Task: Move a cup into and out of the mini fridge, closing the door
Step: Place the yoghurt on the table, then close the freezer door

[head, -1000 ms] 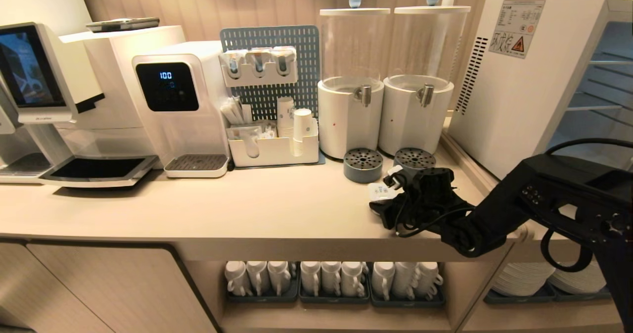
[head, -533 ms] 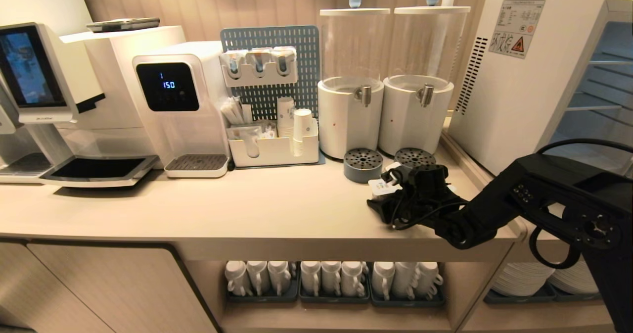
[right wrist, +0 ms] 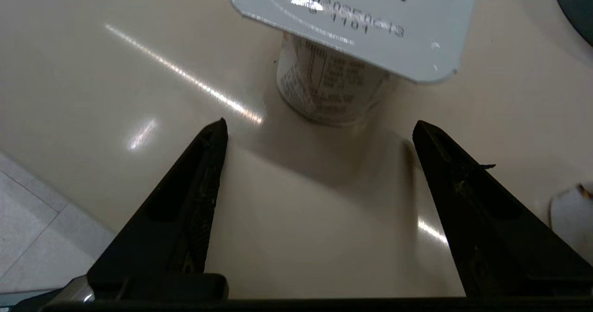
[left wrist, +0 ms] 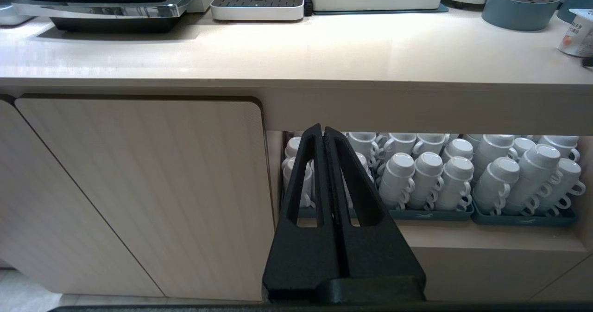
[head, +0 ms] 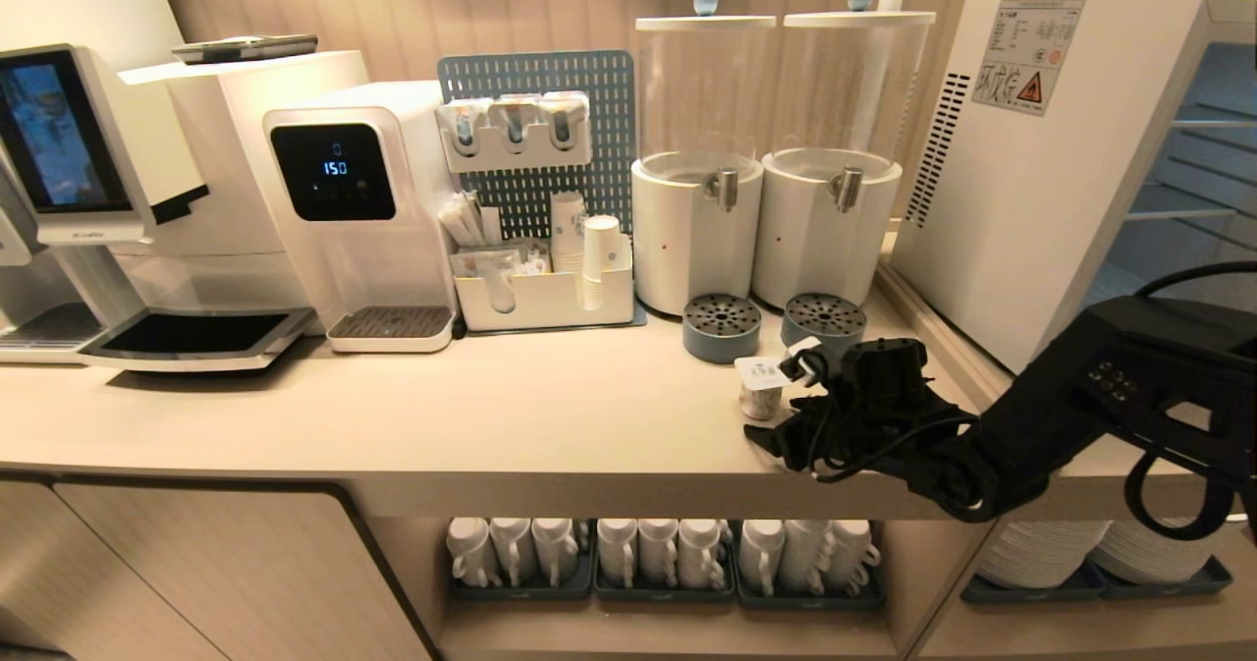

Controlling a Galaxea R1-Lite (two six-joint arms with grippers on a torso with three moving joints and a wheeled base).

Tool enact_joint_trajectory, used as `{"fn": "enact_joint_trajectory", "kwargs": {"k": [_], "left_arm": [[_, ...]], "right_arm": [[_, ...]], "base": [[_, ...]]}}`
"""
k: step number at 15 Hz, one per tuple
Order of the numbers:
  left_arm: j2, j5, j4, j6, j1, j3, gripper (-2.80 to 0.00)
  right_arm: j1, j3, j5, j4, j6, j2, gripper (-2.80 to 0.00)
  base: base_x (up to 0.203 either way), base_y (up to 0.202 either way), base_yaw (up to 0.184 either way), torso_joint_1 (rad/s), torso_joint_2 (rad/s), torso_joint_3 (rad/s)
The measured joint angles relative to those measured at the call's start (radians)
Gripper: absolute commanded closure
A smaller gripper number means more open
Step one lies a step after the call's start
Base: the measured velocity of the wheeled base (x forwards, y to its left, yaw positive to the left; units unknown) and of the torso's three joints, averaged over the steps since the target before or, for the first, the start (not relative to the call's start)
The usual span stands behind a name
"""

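a pale counter (head: 491, 415) carries a coffee machine (head: 88, 199), water dispenser (head: 358, 209), cup organiser (head: 545, 298), two drink jars (head: 766, 150), two grey drip trays (head: 722, 327), a sealed cup (head: 761, 386) and a white fridge (head: 1041, 150).

Closed left end effector (left wrist: 324, 133) faces stacked white mugs (left wrist: 431, 177) under the counter (left wrist: 287, 57).

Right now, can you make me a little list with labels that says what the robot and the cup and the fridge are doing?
cup: small sealed yogurt-style cup, upright on the counter, near its front edge
right gripper: open, just behind the cup, not touching it
left gripper: shut, empty, parked low in front of the cabinet, by the shelf of white mugs
mini fridge: at the right end of the counter, interior with wire shelves showing, so it stands open
door: not in view
nearby: two round grey drip trays behind the cup
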State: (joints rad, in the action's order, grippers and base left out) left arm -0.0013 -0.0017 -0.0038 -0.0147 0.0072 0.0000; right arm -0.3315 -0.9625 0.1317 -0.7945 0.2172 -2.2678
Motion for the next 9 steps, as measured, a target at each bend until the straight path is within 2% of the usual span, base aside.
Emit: {"fn": "enact_joint_trajectory", "kwargs": {"k": [4,5,9], "left_arm": [[0.000,0.000,0.000,0.000,0.000,0.000,0.00],[0.000,0.000,0.000,0.000,0.000,0.000,0.00],[0.000,0.000,0.000,0.000,0.000,0.000,0.00]], "right_arm": [[-0.001,0.222,0.001,-0.098,0.001,0.187,-2.80],[-0.001,0.271,0.000,-0.105,0.000,0.244,0.00],[-0.001,0.478,-0.007,-0.092,-0.023,0.565,0.00]], "base": [[0.000,0.000,0.000,0.000,0.00,0.000],[0.000,0.000,0.000,0.000,0.00,0.000],[0.000,0.000,0.000,0.000,0.00,0.000]]}}
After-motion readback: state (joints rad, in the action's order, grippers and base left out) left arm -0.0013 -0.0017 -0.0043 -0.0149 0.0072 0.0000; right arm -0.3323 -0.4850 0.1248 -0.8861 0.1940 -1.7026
